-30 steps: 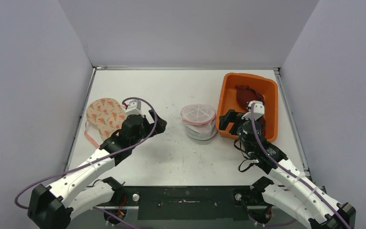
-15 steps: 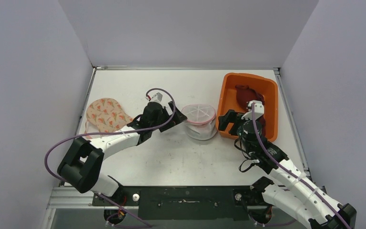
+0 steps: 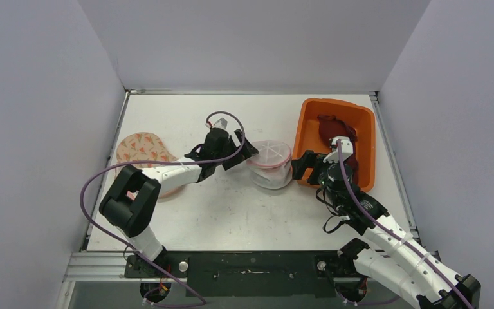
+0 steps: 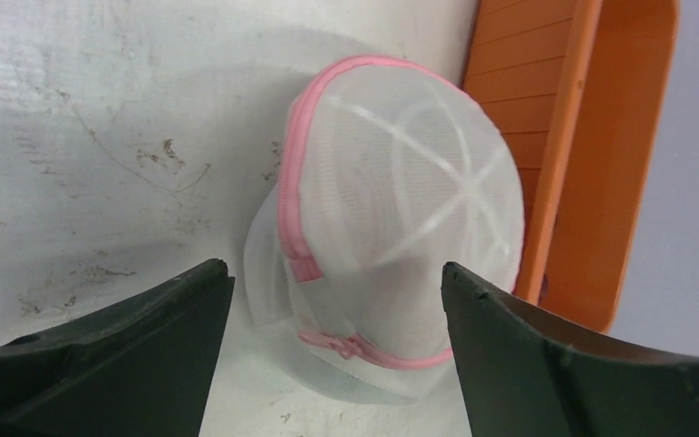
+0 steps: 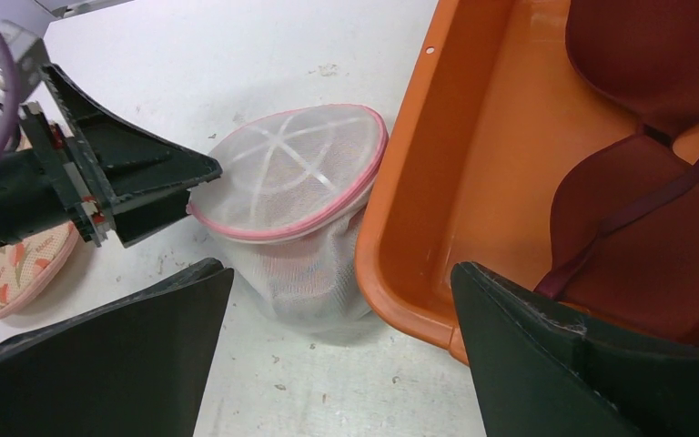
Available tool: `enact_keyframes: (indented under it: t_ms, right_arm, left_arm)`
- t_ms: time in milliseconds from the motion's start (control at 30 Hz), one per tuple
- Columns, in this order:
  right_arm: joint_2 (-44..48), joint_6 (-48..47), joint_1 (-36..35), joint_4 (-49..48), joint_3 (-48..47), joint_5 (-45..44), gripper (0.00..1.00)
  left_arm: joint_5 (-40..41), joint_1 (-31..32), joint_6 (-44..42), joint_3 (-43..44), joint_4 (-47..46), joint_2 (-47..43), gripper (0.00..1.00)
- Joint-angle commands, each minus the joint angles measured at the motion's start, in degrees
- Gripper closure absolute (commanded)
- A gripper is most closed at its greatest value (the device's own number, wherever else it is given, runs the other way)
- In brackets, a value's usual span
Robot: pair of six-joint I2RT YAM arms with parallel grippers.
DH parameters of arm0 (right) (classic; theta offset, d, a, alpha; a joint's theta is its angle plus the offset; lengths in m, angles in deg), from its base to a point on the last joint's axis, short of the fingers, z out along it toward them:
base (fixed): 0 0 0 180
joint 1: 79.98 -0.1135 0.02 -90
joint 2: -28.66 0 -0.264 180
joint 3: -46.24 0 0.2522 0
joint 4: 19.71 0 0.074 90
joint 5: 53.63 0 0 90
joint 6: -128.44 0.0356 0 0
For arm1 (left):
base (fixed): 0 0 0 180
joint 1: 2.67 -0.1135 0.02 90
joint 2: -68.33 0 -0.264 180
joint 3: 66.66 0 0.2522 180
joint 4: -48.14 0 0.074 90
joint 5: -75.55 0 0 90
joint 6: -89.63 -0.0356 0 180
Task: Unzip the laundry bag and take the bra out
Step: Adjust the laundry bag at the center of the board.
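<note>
As it gapes wide, left end effector faces laundry bag — empty

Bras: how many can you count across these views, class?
2: a peach patterned bra lying at far left, and a dark red bra in the orange plastic bin. The white mesh laundry bag may hide another.

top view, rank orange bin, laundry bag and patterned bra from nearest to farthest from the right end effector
1. orange bin, right side, at the right end effector
2. laundry bag, centre, just left
3. patterned bra, far left
</note>
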Motion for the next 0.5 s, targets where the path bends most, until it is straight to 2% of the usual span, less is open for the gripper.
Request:
enact_keyframes:
  t_ms: [0,167,467]
  right_arm:
    - [0.63,-0.32,0.3,-0.45,-0.47,-1.31,0.04]
    - [0.84,0.55,0.33,0.93,-1.24,-4.95,0.03]
    - [-0.61,1.0,0.25,1.45,-1.52,-5.13,0.02]
  left_arm:
    - [-1.89,-0.33,-0.51,2.04,-1.32,2.31,0.2]
    - [-3.25,-0.33,-0.65,1.67,-3.64,3.19,0.37]
    - [-3.38,-0.33,-1.3,-2.21,-6.46,0.89,0.77]
